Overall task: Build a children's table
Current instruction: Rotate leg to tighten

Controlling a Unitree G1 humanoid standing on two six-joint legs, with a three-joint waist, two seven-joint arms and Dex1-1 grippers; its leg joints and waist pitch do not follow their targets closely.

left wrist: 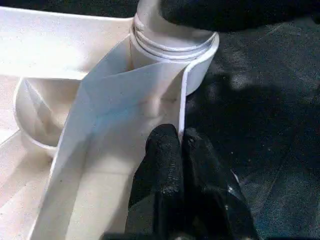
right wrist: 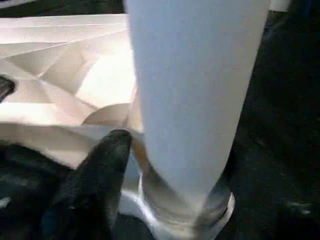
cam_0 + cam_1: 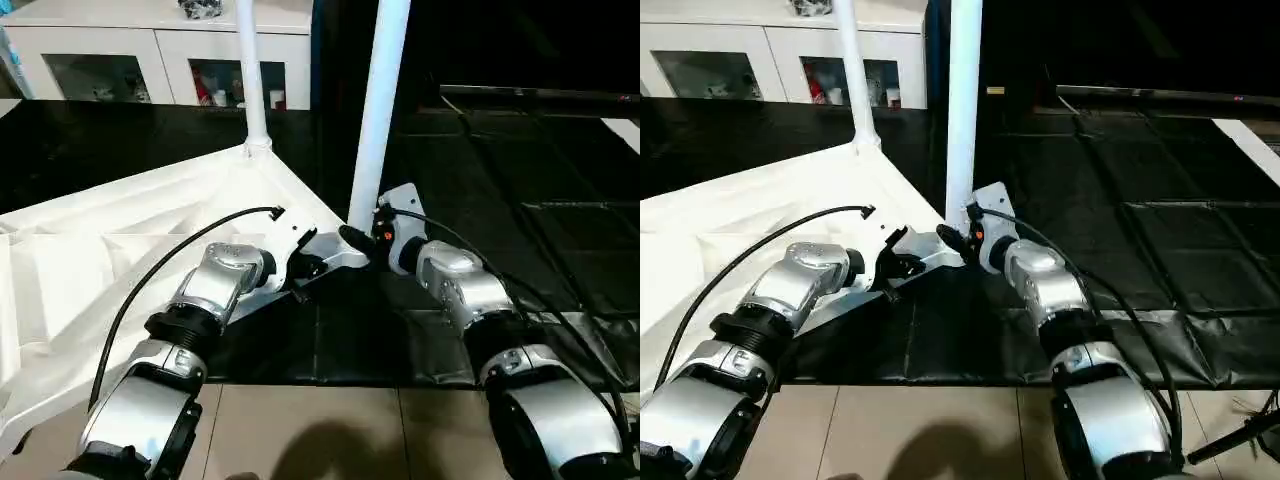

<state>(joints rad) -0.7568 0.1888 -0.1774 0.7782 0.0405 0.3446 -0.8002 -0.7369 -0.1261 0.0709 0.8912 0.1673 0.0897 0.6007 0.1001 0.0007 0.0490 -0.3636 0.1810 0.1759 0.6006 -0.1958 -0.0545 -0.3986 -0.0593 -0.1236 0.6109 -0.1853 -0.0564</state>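
Table top: laid upside down on the black mat, ribbed underside up, one corner pointed toward the middle of the head view.
Far leg: seen already upright in the far corner socket, beside the white cabinet.
Left gripper: the two black fingers are pressed together on the thin rim of the table top at the near corner, just beside the socket; the corner appears to be steadied by it.
Near socket: a round collar at the corner, with the near leg's ringed lower end seated in it.
Near leg: its long axis is held close to vertical, slightly tilted, rising straight up from the socket.
Right gripper: set at the leg's base from the right side, one finger seen against the tube; whether it is clamped cannot be told.
Key relation: the leg is met by the right gripper directly, the left being on the rim only; any twist or push down along the upright axis is judged to fall to the right arm.
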